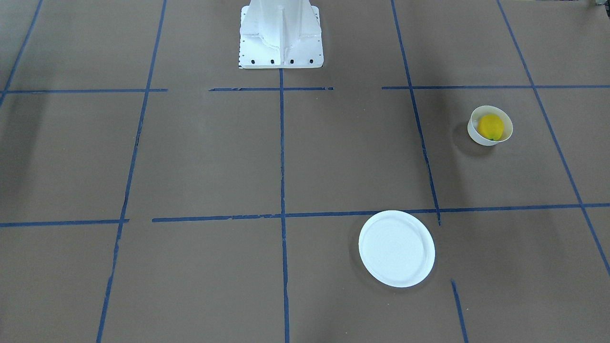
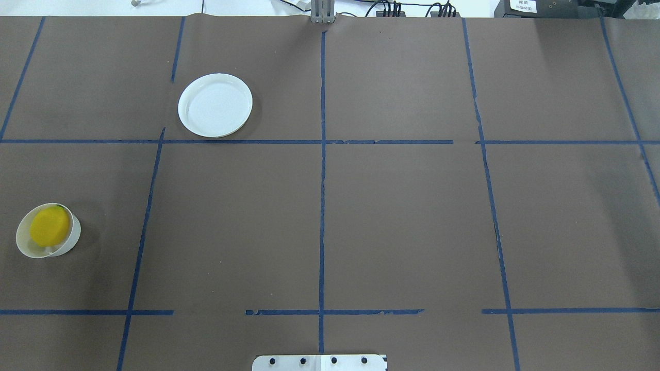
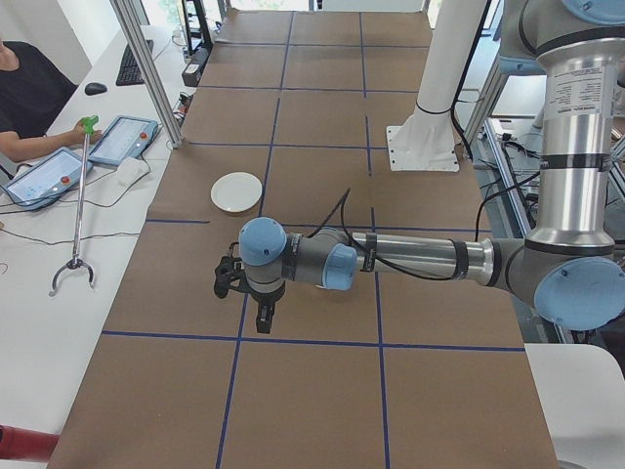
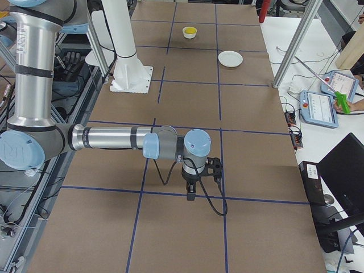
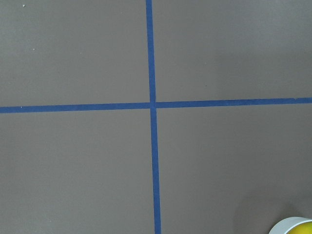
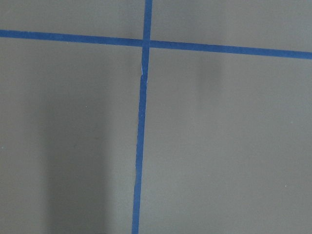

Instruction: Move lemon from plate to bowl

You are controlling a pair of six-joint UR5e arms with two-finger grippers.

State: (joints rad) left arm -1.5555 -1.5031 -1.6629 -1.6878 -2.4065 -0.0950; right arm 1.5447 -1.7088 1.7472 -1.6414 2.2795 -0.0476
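Observation:
The yellow lemon point(image 1: 491, 126) lies inside the small white bowl point(image 1: 476, 133), at the table's left side in the overhead view point(image 2: 49, 226). The white plate point(image 1: 396, 248) lies bare, farther from the robot's base; it also shows in the overhead view point(image 2: 215, 105). The left wrist view shows only the bowl's rim point(image 5: 291, 224) and a bit of lemon point(image 5: 306, 229) in its bottom right corner. My left gripper point(image 3: 264, 315) shows only in the exterior left view and my right gripper point(image 4: 190, 194) only in the exterior right view. I cannot tell whether either is open or shut.
The robot's white base point(image 1: 280, 35) stands at the table's near middle edge. Blue tape lines point(image 2: 322, 154) grid the brown table. An operator point(image 3: 29, 98) with a grabber stick point(image 3: 76, 205) and tablets point(image 3: 122, 139) is beside the table.

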